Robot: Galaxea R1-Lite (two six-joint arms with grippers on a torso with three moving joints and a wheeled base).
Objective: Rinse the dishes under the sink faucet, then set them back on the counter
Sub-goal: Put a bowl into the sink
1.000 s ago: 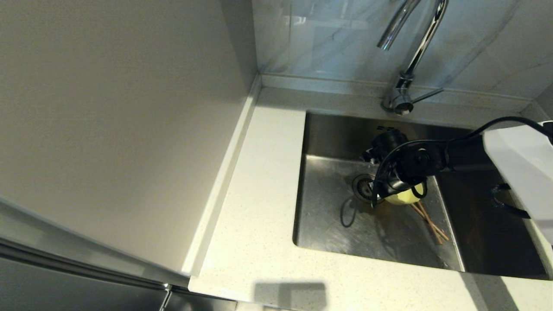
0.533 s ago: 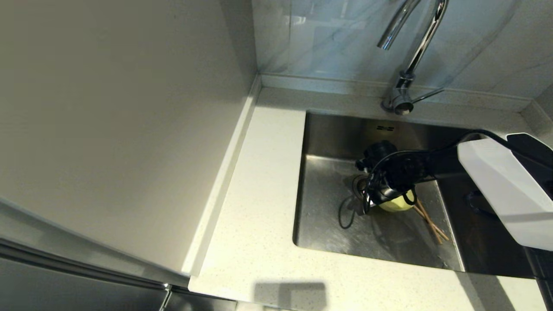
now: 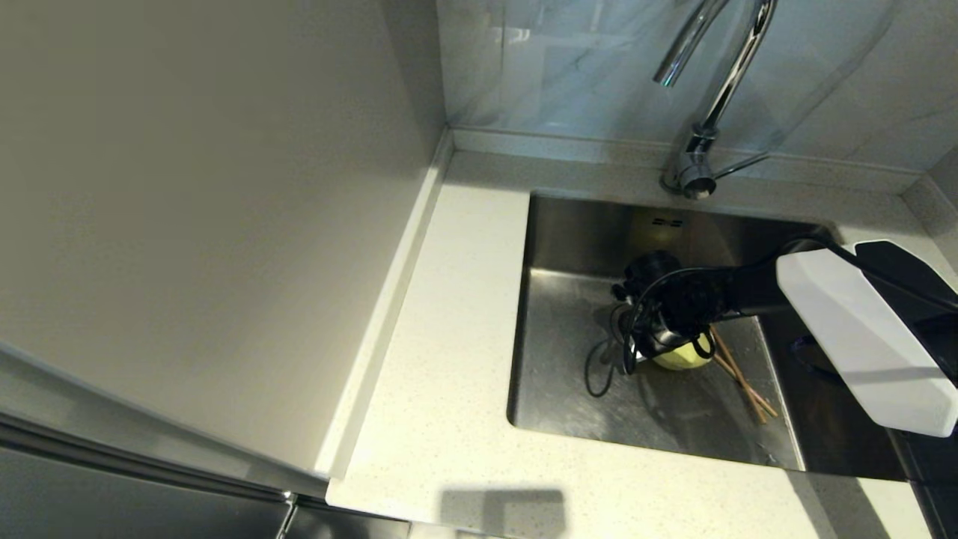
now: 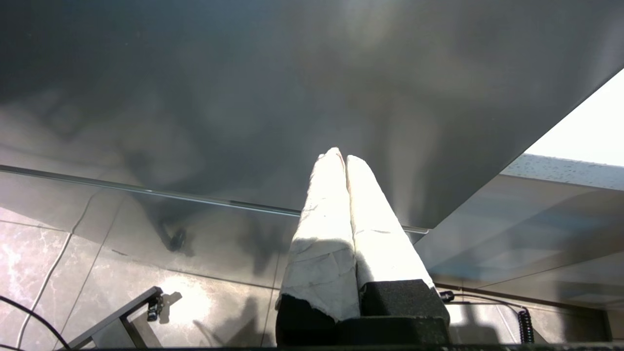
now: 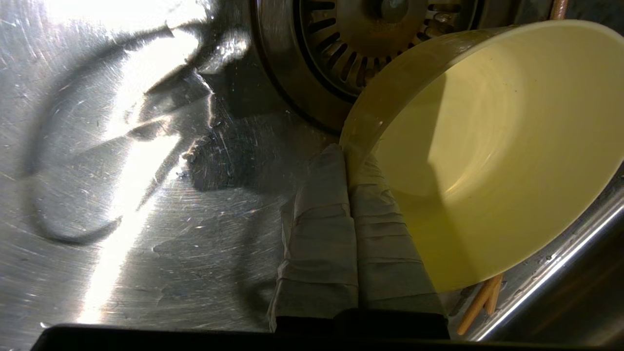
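The pale-yellow bowl (image 3: 682, 358) is tilted on its side low in the sink (image 3: 576, 389), next to the round drain (image 5: 370, 44). My right gripper (image 5: 347, 155) is shut on the bowl's rim, one finger inside and one outside; from the head camera it (image 3: 653, 346) is mostly covered by its black wrist. The brown chopsticks (image 3: 745, 383) lie on the sink floor beside the bowl, and their ends (image 5: 480, 304) poke out under it. The faucet (image 3: 715, 90) stands behind the sink. The pink bowl is out of view. My left gripper (image 4: 341, 157) is shut and empty, parked away from the sink.
The speckled counter (image 3: 456, 337) runs along the sink's left and front. A tall pale cabinet side (image 3: 209, 224) stands on the left. The right arm's white link (image 3: 861, 344) hangs over the sink's right part. The left wrist faces a dark panel (image 4: 243, 97) above a tiled floor.
The right arm has swung left and lower in the sink, carrying the yellow bowl a little to the left and towards the front. The chopsticks have stayed in place.
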